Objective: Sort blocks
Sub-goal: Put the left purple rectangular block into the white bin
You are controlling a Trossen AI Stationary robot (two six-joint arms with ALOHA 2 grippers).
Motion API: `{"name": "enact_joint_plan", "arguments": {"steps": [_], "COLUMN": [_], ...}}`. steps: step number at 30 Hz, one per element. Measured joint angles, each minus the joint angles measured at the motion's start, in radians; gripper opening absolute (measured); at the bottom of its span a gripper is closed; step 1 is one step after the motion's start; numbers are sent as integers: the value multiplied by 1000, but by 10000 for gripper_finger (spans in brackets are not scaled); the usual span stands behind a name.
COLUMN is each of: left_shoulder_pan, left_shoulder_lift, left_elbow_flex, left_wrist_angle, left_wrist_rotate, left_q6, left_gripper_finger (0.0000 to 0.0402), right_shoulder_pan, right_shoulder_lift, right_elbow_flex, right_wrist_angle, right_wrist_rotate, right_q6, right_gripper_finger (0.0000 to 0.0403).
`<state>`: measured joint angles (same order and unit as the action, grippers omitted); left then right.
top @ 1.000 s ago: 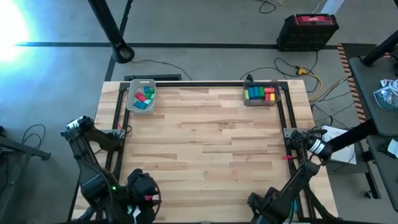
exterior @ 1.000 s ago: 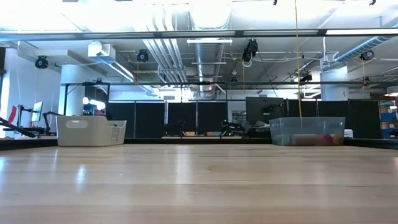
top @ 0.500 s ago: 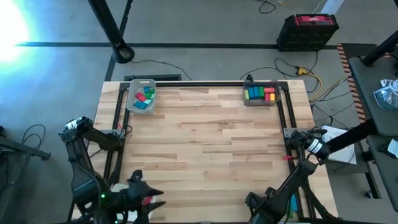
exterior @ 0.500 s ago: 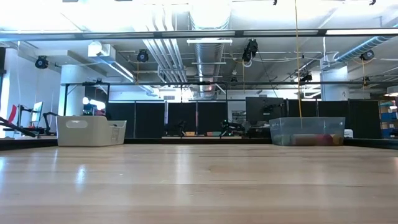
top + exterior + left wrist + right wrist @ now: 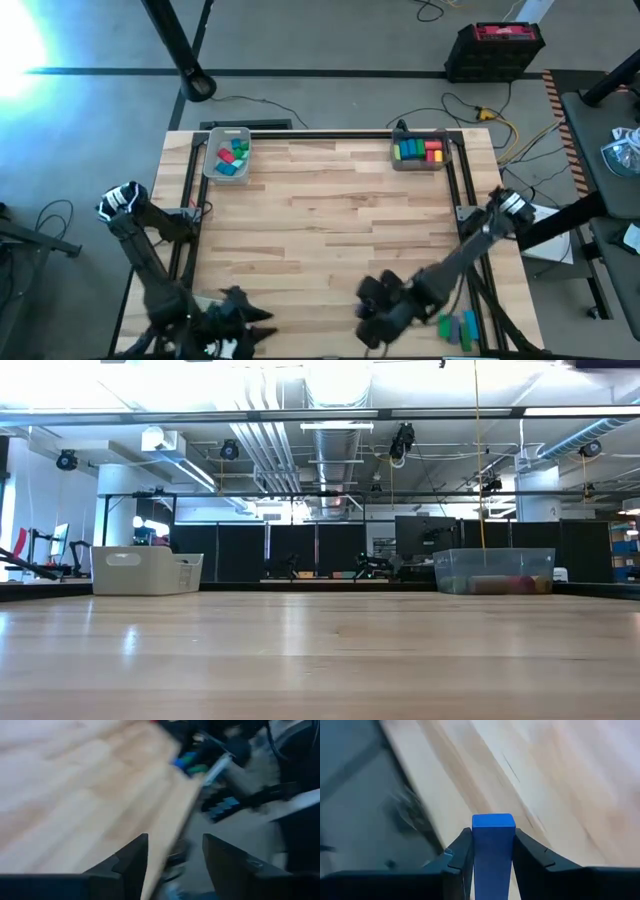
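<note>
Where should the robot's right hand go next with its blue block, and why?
Probably toward the left gripper, for a handover. The right gripper clamps a blue block near the table's near edge, and the left gripper is open and empty, though I can't be sure of the sorting rule.

Right end effector [image 5: 493, 865] low over the table's near edge, arm stretched in from the right side, fingers [image 5: 461, 857] clamped on a blue block [image 5: 493, 845]. Left end effector [image 5: 175, 865] at the near left corner, fingers apart, holding nothing.
</note>
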<state>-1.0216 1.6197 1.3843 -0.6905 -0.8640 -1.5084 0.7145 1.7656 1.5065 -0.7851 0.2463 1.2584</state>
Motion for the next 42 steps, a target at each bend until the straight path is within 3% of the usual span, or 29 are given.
{"name": "enact_joint_plan", "arguments": {"steps": [7, 11, 17, 27, 35, 42], "left_shoulder_pan": [98, 152, 223, 358, 370, 369], "left_shoulder_lift": [13, 28, 29, 45, 48, 49], "left_elbow_flex": [-239, -294, -273, -186, -153, -165], "left_wrist_angle": [912, 1177, 1210, 1263, 1249, 1248], "left_wrist_rotate": [45, 44, 91, 251, 263, 239], "left_q6": [463, 671, 811, 1008, 1066, 1052], "left_gripper_finger": [234, 256, 269, 290, 265, 211], "right_shoulder_pan": [-62, -68, -70, -105, -134, -152], "right_shoulder_lift": [-71, -129, -217, -243, -234, -226], "right_elbow_flex": [23, 27, 27, 28, 27, 27], "right_wrist_angle": [361, 546, 590, 628, 635, 638], "right_wrist_rotate": [16, 43, 146, 174, 234, 240], "right_q6": [-267, -350, -402, -397, -405, -406], "right_gripper_finger": [96, 96, 96, 96, 96, 96]}}
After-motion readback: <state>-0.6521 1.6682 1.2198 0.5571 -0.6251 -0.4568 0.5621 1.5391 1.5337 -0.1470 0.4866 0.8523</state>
